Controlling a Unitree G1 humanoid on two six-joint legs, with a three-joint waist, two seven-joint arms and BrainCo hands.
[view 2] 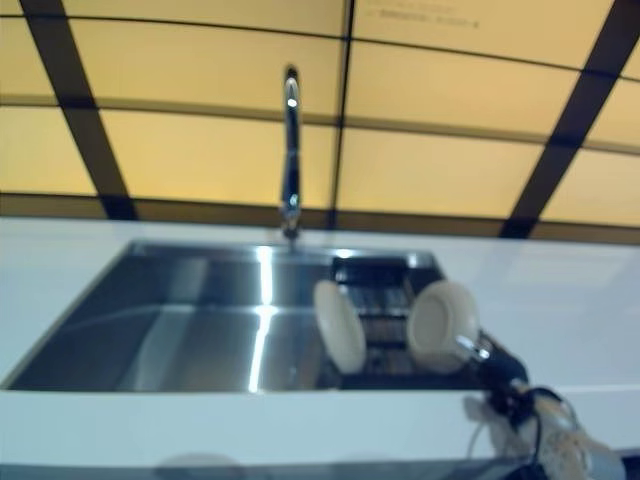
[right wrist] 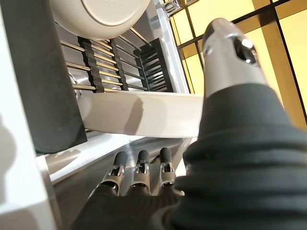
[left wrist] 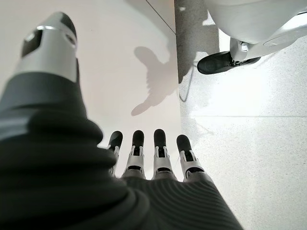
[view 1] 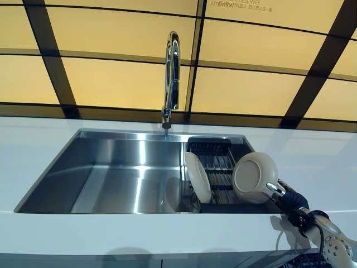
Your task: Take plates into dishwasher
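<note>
I see my right hand (view 1: 274,190) at the sink's (view 1: 111,167) near right corner, thumb and fingers spread open by the rim of a cream plate (view 1: 254,177) — upright on edge in the black dish rack (view 1: 215,162). A 2nd cream plate (view 1: 197,177) stands in the rack, just beyond the first one toward the faucet (view 1: 170,78). My left hand (left wrist: 158,158) hangs over the floor (left wrist: 249,143), fingers straight and apart, holding nothing.

2 cream plates (view 1: 198,177) (view 1: 254,177) — on edge in rack (view 1: 218,169).
</note>
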